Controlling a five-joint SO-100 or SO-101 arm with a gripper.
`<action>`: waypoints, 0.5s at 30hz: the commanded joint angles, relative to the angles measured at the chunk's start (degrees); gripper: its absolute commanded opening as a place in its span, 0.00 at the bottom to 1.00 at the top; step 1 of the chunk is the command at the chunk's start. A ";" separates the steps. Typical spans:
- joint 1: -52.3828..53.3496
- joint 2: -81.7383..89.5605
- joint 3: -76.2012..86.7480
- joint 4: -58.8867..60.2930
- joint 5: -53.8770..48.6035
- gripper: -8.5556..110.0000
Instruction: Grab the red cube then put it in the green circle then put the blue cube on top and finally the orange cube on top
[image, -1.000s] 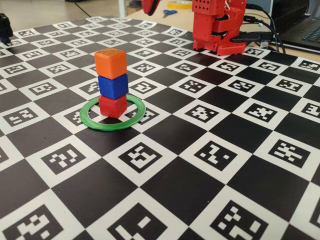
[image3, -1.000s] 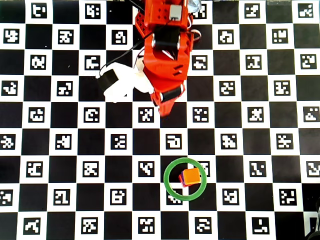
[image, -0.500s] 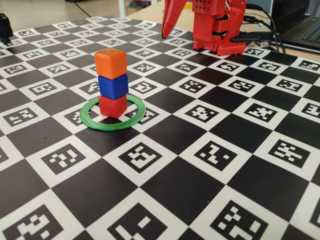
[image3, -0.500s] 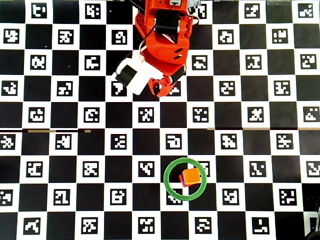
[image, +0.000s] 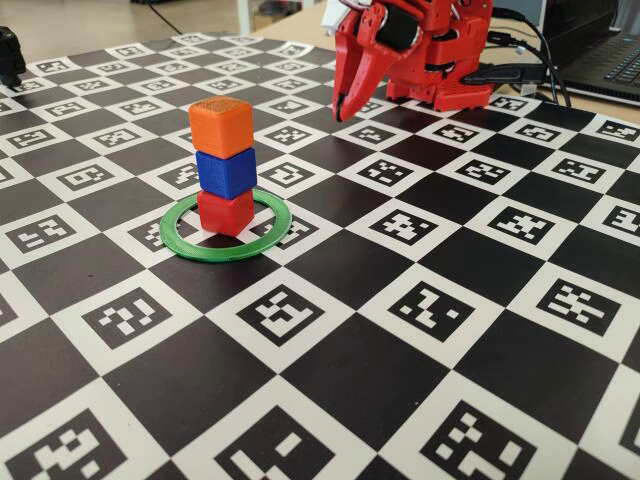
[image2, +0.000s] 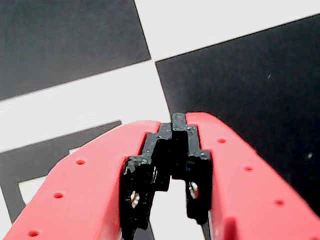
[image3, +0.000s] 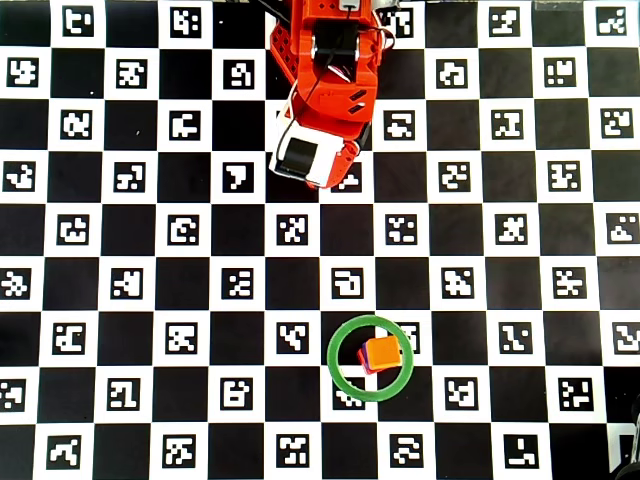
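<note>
- In the fixed view, the near part of the worktop (image: 330, 390) is bare black-and-white checker, each white square printed with a square coded marker; no readable words or brands anywhere.
- Further in, toward the left edge, the green circle (image: 200, 247) lies flat. The red cube (image: 225, 212) sits inside it, the blue cube (image: 226, 172) on that, and the orange cube (image: 221, 126) on top, so the stack looks finished.
- The cubes look light, stiff and matte. I judge them easy to topple; any hold belongs on two opposite side faces.
- At the far edge, the end effector (image: 346, 106) points down, well apart from the stack, its jaws closed together and empty in the wrist view.
</note>
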 joint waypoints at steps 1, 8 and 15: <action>0.00 2.02 2.99 2.99 -2.29 0.02; 0.26 4.66 2.99 8.61 -4.22 0.02; 0.09 4.66 2.99 8.70 -4.57 0.02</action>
